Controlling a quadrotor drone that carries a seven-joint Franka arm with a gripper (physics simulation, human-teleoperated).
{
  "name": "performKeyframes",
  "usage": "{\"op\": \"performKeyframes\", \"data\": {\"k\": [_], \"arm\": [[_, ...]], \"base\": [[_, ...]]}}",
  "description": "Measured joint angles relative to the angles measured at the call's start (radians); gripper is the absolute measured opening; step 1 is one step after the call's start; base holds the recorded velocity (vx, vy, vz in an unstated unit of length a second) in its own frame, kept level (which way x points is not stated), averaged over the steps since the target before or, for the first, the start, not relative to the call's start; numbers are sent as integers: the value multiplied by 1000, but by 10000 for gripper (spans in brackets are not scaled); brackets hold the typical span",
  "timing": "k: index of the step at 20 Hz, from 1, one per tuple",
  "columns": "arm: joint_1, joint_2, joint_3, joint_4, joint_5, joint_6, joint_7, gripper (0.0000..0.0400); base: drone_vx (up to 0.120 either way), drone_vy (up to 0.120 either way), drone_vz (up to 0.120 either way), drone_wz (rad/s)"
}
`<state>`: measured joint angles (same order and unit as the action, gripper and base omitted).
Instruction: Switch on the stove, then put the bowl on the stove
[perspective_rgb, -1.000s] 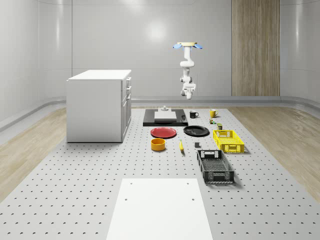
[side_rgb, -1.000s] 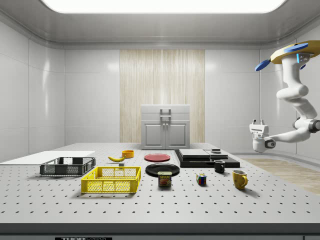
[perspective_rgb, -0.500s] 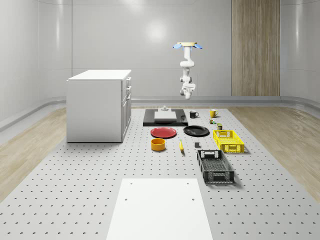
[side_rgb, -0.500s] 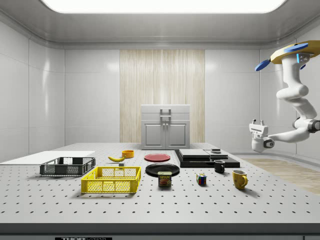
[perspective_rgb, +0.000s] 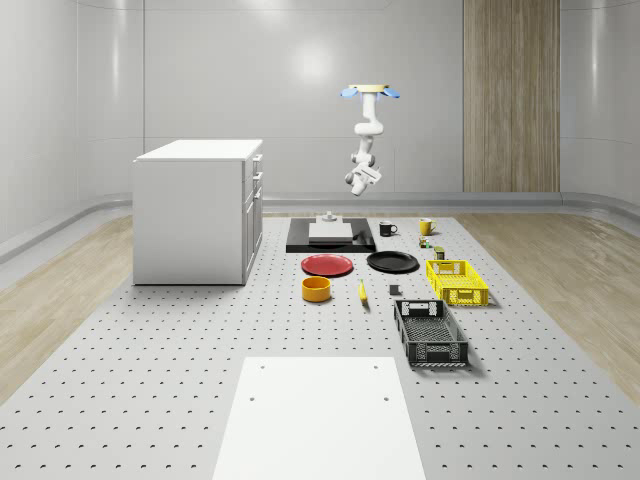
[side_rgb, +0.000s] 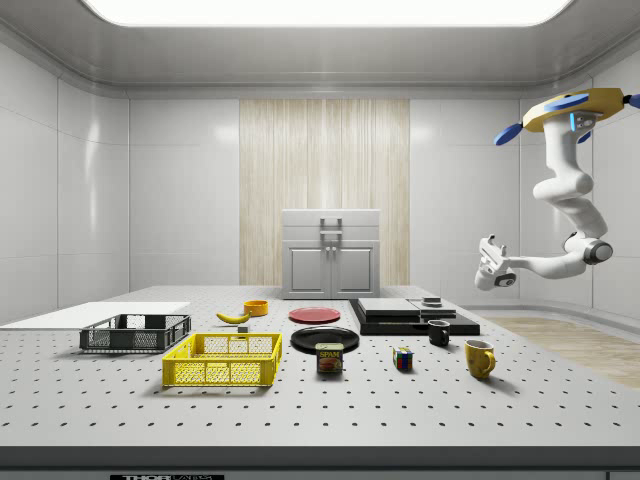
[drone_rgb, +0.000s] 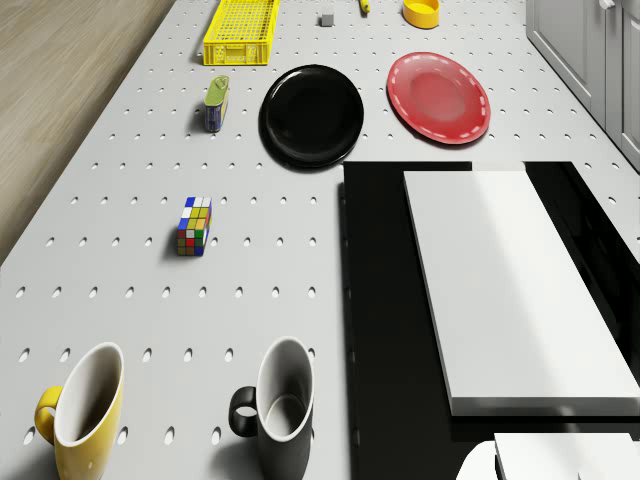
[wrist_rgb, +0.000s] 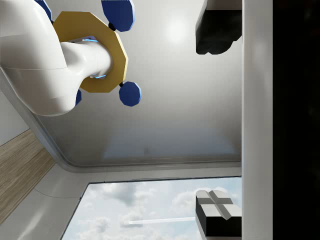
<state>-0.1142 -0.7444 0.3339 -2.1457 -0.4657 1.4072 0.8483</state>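
Drone (side_rgb: 573, 106) hovers high beyond far end of worktop (perspective_rgb: 150, 340), shifted toward side view's left since a second ago. Arm swung: hand (side_rgb: 487, 258), earlier hanging lower beside stove (side_rgb: 410, 315), now raised and tilted upward, well above stove's far edge. In wrist view fingers (wrist_rgb: 218, 214) stand apart, nothing between them. Orange bowl (perspective_rgb: 316, 289) unmoved on worktop near red plate (perspective_rgb: 328, 265), well apart from stove. Black mug (drone_rgb: 275, 415), yellow mug (drone_rgb: 84, 408) as before.

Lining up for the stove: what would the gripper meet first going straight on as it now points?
Nothing on the table: under the drone hovering near the black stove, the gripper tilts upward; its line looks free to the pale ceiling, probably.
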Motion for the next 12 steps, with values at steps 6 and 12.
{"op": "performKeyframes", "data": {"k": [6,12], "arm": [[-155,-64,362,-287,-588,21,137,400],[-446,-149,670,-619,-1188,-65,395,400]], "base": [[120,-120,-93,0],[120,-120,-120,0]]}}
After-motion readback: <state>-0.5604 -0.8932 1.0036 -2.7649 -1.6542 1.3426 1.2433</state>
